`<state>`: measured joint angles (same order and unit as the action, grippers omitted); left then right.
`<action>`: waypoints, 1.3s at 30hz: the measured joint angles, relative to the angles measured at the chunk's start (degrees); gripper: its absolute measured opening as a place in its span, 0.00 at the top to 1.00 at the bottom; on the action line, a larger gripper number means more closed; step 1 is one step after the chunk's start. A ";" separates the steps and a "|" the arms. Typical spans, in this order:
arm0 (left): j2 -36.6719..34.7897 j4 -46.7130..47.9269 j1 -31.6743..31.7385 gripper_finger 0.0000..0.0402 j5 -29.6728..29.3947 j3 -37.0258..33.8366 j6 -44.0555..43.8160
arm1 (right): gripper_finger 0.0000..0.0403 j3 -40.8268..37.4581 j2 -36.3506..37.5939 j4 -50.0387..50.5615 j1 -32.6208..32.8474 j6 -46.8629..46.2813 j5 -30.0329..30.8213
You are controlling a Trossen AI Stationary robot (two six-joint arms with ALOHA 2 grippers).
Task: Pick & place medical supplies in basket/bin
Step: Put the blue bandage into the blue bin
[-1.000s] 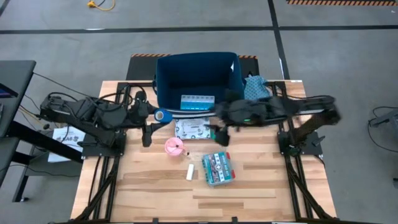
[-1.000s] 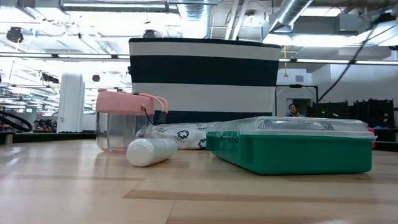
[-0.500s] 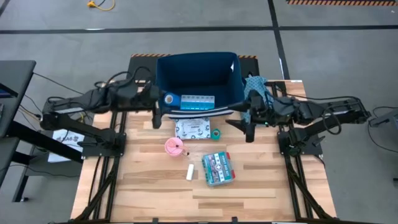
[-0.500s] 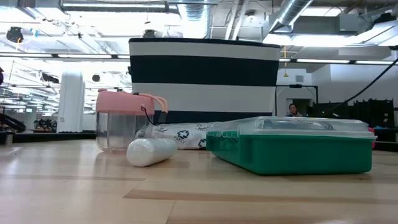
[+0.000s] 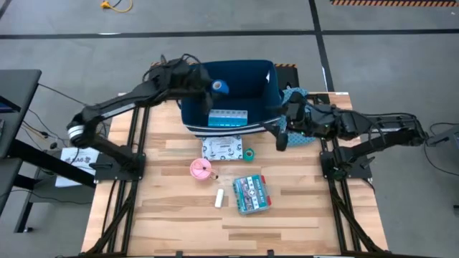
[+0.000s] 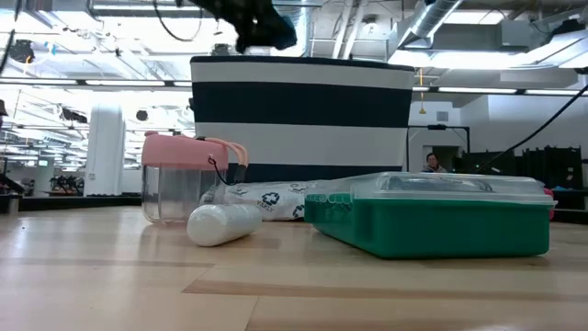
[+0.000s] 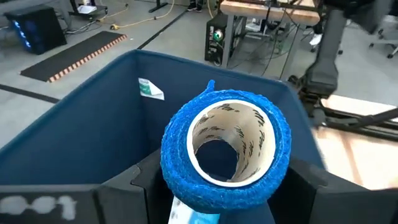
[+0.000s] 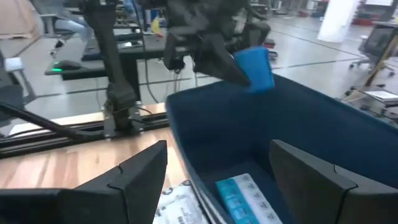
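One blue tape roll [image 5: 220, 87], pinched in the left claw [image 5: 215, 87], hangs over the navy bin [image 5: 192, 100] at upper centre. Next move, I judge: let go (the right claw [image 5: 282, 136], spread and empty, waits beside the bin).

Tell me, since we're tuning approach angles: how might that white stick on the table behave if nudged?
The white stick looks rounded and lies on its side on bare wood, so it would probably roll. It seems small and light, likely skidding easily. The pink-lidded cup close behind might stop it.
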<state>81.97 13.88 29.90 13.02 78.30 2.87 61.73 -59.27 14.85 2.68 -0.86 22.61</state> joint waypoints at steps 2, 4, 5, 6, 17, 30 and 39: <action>3.33 -0.71 1.36 0.52 1.54 1.58 0.06 | 0.32 0.00 0.00 0.20 -1.57 0.00 0.00; 7.04 0.36 2.18 0.52 2.43 4.61 1.43 | 0.32 0.00 0.00 0.85 -3.00 -0.11 0.00; 8.80 1.96 2.32 0.52 3.01 6.34 2.26 | 0.32 0.00 0.00 1.30 -3.64 -0.15 -0.01; 10.62 3.97 2.41 0.52 3.33 8.41 3.21 | 0.32 0.00 -0.03 1.68 -4.21 -0.16 -0.04; 28.62 23.63 2.37 0.52 3.20 31.23 13.31 | 0.32 0.06 -2.77 2.82 -7.08 -0.17 -0.17; 37.27 26.91 2.33 0.52 1.84 37.67 16.29 | 0.32 0.00 -3.85 3.22 -7.72 -0.59 -0.16; 37.27 26.16 2.15 0.45 1.21 37.68 17.58 | 0.32 0.00 -3.85 3.19 -7.72 -0.66 -0.04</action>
<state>119.24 40.03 32.05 14.24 115.98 20.46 61.73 -63.11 18.04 -5.04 -1.52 22.57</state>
